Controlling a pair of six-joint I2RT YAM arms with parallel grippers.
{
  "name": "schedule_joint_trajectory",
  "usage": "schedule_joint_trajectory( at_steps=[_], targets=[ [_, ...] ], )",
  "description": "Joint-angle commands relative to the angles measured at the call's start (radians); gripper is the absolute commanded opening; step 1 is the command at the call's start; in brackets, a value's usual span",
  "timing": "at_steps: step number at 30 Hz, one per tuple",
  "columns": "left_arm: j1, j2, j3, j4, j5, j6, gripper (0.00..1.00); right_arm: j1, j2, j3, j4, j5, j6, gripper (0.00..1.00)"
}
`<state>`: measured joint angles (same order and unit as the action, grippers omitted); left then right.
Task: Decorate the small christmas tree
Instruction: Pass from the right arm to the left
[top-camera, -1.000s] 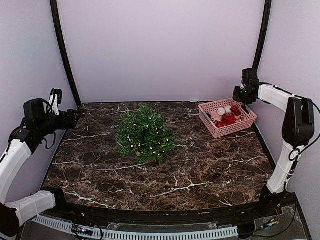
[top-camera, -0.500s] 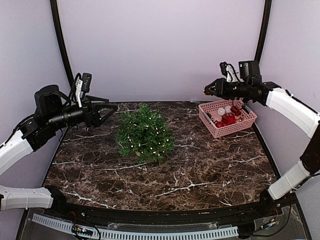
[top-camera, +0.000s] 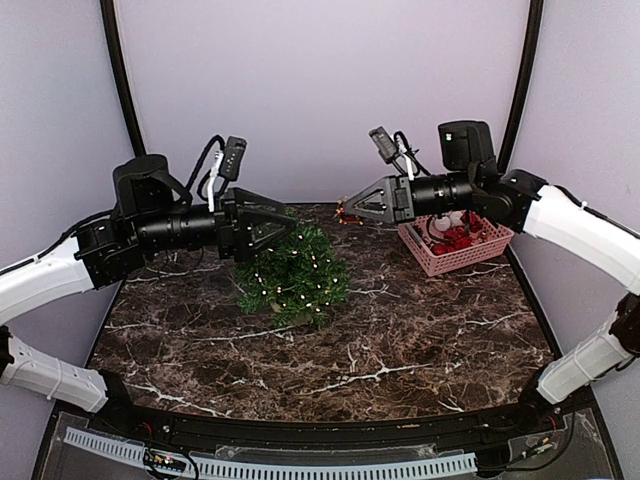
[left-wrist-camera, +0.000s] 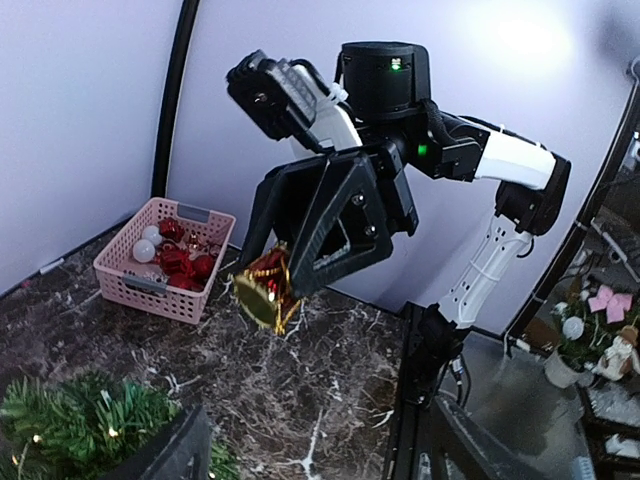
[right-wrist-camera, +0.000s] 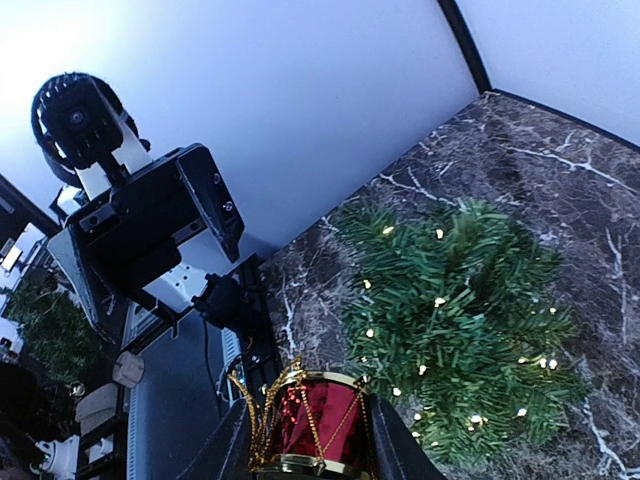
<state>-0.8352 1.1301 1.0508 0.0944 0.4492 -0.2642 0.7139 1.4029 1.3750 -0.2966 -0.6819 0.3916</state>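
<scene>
The small christmas tree (top-camera: 292, 272), dark green with tiny white lights, stands left of the table's middle; it also shows in the right wrist view (right-wrist-camera: 455, 320). My right gripper (top-camera: 352, 210) hovers high to the tree's upper right, shut on a red drum ornament (right-wrist-camera: 320, 420) with gold cords. The left wrist view shows that drum (left-wrist-camera: 265, 290) hanging between the right fingers. My left gripper (top-camera: 283, 224) hangs open just above the tree's top, facing the right gripper a short gap away, with nothing between its fingers.
A pink plastic basket (top-camera: 440, 262) with red and white ornaments (top-camera: 455, 237) stands at the back right corner, under the right arm. Purple walls and black poles close in the back and sides.
Both arms have swung in from the table's sides to meet above the tree. The right one has carried the drum ornament leftwards from over the basket.
</scene>
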Motion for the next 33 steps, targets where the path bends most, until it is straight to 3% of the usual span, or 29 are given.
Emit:
schedule_joint_trajectory(
  at_steps=[1,4,12,23,33],
  targets=[
    [-0.037,0.028,0.094,-0.046,-0.047,0.088,0.72,0.039,0.034,0.010,0.053,-0.082,-0.017,0.29],
    [-0.048,0.049,0.118,-0.083,-0.048,0.125,0.60,0.056,0.051,0.020,0.040,-0.101,-0.022,0.29],
    [-0.069,0.101,0.162,-0.121,-0.030,0.137,0.40,0.079,0.070,0.039,0.026,-0.099,-0.036,0.29],
    [-0.070,0.139,0.174,-0.117,-0.032,0.115,0.22,0.097,0.080,0.050,0.012,-0.096,-0.041,0.29],
    [-0.072,0.148,0.160,-0.055,0.033,0.076,0.25,0.104,0.093,0.061,0.001,-0.088,-0.051,0.29]
  ],
)
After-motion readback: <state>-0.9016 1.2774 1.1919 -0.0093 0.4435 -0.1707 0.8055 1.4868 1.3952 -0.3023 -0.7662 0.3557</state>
